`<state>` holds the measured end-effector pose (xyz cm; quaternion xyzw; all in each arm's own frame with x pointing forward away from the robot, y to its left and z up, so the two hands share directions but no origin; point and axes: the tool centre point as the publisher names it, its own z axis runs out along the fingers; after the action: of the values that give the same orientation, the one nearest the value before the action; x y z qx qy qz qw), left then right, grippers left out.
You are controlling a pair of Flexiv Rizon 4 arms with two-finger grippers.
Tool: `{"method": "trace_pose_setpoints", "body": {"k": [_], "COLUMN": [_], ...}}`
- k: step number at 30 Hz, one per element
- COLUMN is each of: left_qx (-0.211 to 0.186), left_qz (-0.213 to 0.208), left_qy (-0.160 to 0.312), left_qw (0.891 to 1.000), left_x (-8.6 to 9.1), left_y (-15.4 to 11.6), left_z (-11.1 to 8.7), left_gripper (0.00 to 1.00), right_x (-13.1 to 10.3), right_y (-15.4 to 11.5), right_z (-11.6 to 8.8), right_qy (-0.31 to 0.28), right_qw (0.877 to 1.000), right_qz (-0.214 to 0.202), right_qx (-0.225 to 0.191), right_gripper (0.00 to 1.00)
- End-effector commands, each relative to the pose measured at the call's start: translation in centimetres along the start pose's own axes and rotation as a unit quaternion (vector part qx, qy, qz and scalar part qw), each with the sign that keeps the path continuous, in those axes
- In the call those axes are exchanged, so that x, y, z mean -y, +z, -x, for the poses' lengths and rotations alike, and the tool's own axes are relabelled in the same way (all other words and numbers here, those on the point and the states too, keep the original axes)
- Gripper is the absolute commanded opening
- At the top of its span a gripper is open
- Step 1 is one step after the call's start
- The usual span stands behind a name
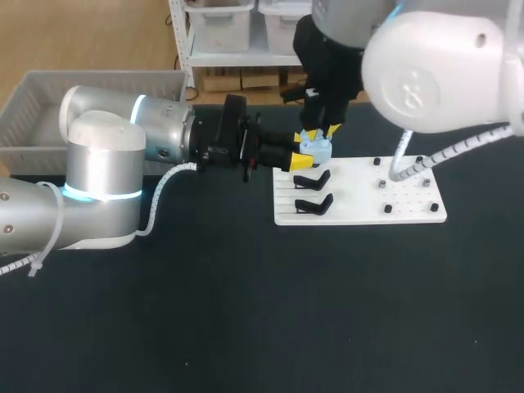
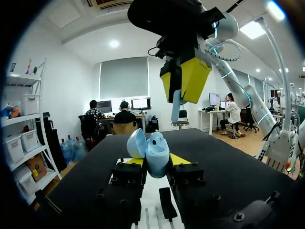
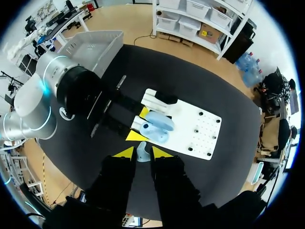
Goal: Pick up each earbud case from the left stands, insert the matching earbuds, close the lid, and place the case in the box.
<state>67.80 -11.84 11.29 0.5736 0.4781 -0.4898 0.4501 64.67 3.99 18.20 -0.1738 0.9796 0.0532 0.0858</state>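
While squeezing the open earbud case (image 2: 152, 148) by its lower shell, treat it as light, hard and slick, likely to twist under a push. Held lid-up between both fingers of the left gripper (image 2: 155, 162), over a corner of the white board (image 1: 409, 209), beside the black stands (image 1: 313, 178). Best taken by the flat sides, clear of the hinge. Directly overhead, right gripper (image 3: 143, 155) pinched on a pale earbud (image 2: 176, 104) — small, probably easy to drop. Underneath, dark matte table (image 1: 246, 327); grey box (image 1: 41, 110) well apart, on the left arm's side.
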Motion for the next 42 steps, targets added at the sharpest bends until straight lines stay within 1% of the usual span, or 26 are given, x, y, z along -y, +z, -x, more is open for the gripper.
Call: {"method": "trace_pose_setpoints", "body": {"k": [1,20,42], "left_qx": [-0.001,-0.001,-0.001], "left_qz": [0.0,0.0,0.0], "left_qy": [0.0,0.0,0.0], "left_qw": [1.0,1.0,1.0], "left_x": [-0.1,-0.1,-0.1], "left_y": [0.0,0.0,0.0], "left_z": [0.0,0.0,0.0], "left_gripper": [0.0,0.0,0.0], "right_x": [-0.3,-0.3,0.5], "right_y": [0.4,1.7,2.8], "right_z": [0.5,0.7,1.2], "right_qy": [-0.002,-0.017,-0.022], "right_qw": [1.0,1.0,0.999], "right_qz": [-0.002,-0.01,-0.015], "right_qx": [-0.007,-0.022,-0.03], "right_gripper": [0.0,0.0,0.0]}}
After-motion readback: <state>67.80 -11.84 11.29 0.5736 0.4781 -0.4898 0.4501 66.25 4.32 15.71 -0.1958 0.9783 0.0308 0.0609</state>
